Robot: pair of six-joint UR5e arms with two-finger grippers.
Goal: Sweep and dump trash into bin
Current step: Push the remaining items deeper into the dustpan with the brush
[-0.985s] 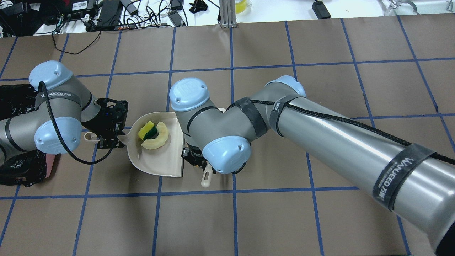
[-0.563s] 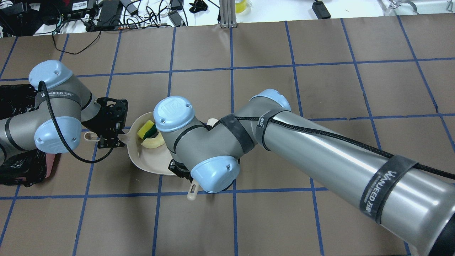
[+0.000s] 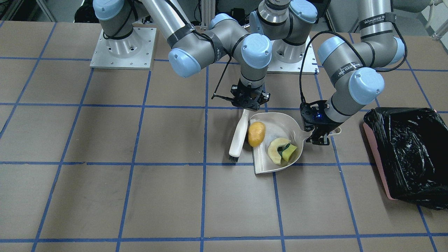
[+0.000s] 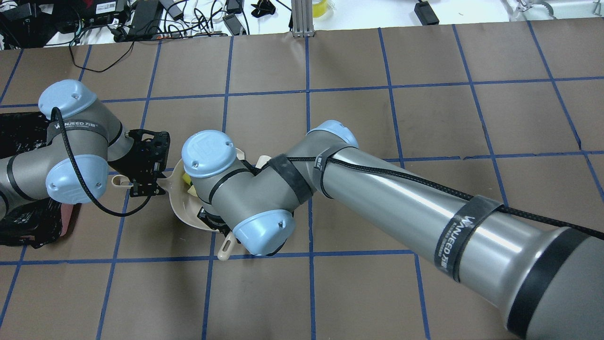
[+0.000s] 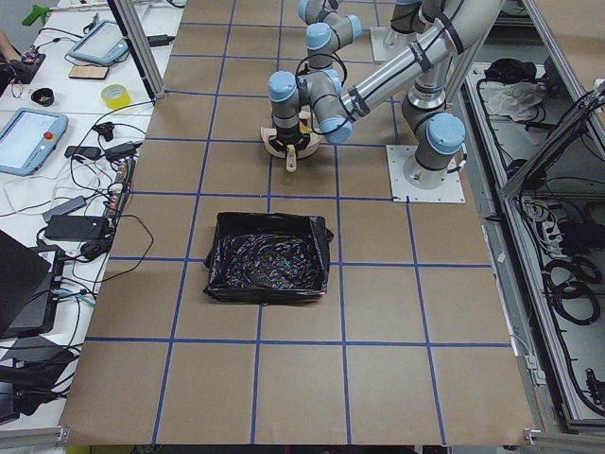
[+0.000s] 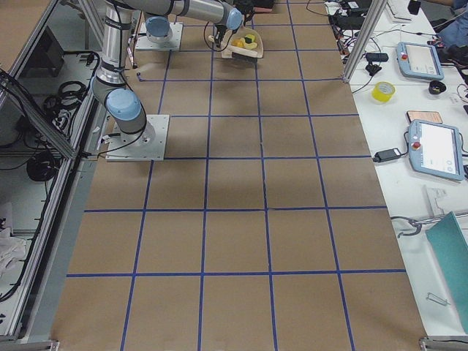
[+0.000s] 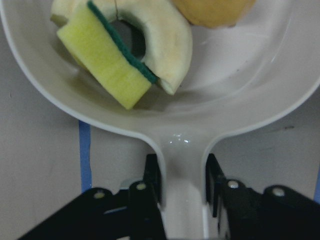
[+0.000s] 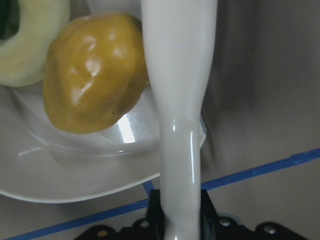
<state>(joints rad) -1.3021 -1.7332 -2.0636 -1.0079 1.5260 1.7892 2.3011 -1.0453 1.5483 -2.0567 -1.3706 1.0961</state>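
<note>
"Just ahead of the left gripper, what lay in the dustpan?"

"All three pieces of trash. The yellow-green sponge wedge and the pale melon slice sat nearest its fingers, with the wedge tucked into the slice's curve. The orange-brown potato lump sat farther off, at the open lip, touching the brush."

"So the sweeping looked done?"

"Not yet; the brush was still pushing the lump in. Nothing loose showed on the table. The dumping was also left: the bin stood to the left of that gripper, well apart, and none of the trash was in it."

"And the grips?"

"The left gripper was closed on the pan's flat neck. The right gripper was clamped on the brush's handle, bristles pointing away from it."

"Materials?"

"Smooth, glossy pale plastic for pan and brush. The lump had a waxy sheen, and the wedge was porous with a dark green scouring face. The bin was a pink box under a crinkled, shiny black bag."
</note>
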